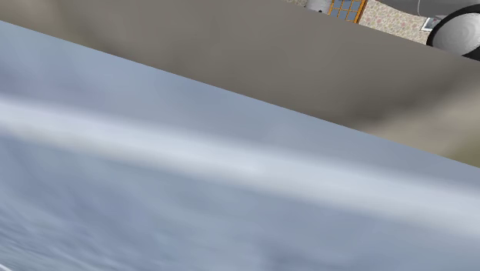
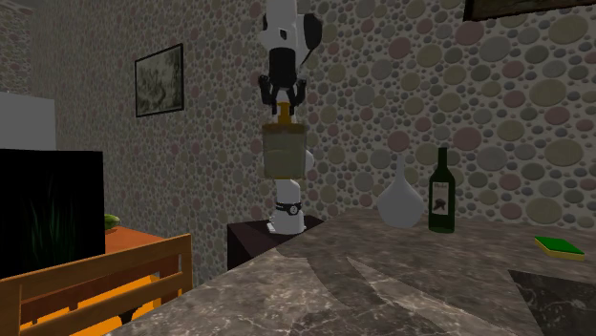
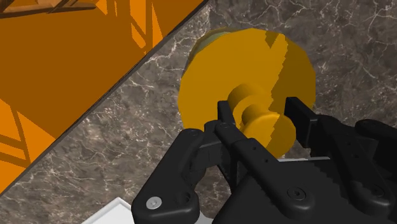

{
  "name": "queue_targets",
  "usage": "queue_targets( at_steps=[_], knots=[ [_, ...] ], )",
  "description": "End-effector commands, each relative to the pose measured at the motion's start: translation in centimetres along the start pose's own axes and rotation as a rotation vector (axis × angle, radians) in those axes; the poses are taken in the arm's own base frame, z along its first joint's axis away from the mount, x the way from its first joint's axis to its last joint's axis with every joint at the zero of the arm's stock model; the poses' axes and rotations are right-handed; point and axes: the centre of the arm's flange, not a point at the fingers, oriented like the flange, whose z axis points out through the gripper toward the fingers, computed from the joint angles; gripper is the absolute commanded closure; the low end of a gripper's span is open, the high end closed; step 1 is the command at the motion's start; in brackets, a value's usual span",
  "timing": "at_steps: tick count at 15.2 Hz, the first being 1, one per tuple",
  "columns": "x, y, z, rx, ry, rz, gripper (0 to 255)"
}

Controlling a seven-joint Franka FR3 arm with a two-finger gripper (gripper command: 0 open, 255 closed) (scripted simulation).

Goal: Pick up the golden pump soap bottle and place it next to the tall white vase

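Observation:
In the second exterior view my gripper (image 2: pixel 284 98) hangs high above the far end of the dark marble counter (image 2: pixel 382 277), shut on the pump neck of the golden soap bottle (image 2: pixel 285 153). The bottle hangs upright in the air, clear of the counter. In the wrist view the bottle (image 3: pixel 216 70) shows as a golden round top, and my gripper (image 3: pixel 259 113) clasps its pump stem between both fingers (image 3: pixel 224 114). The white vase (image 2: pixel 399 202) stands on the counter, to the bottle's right in the second exterior view and lower.
A dark wine bottle (image 2: pixel 440 191) stands just right of the vase. A green sponge (image 2: pixel 559 246) lies further right. Orange wooden furniture (image 2: pixel 143 272) borders the counter's left side. A grey-blue slanted surface (image 1: pixel 192 192) covers most of the shoulder view.

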Motion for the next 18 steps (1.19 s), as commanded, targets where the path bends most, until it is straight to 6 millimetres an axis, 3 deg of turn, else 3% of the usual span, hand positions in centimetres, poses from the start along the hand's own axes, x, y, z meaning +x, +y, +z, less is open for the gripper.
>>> queue_targets(
  at_steps=[1,18],
  knots=[
    [0.1,0.1,-1.0,0.0,0.0,0.0,255],
    [0.2,-0.1,-10.0,0.0,0.0,0.0,255]
  ],
)
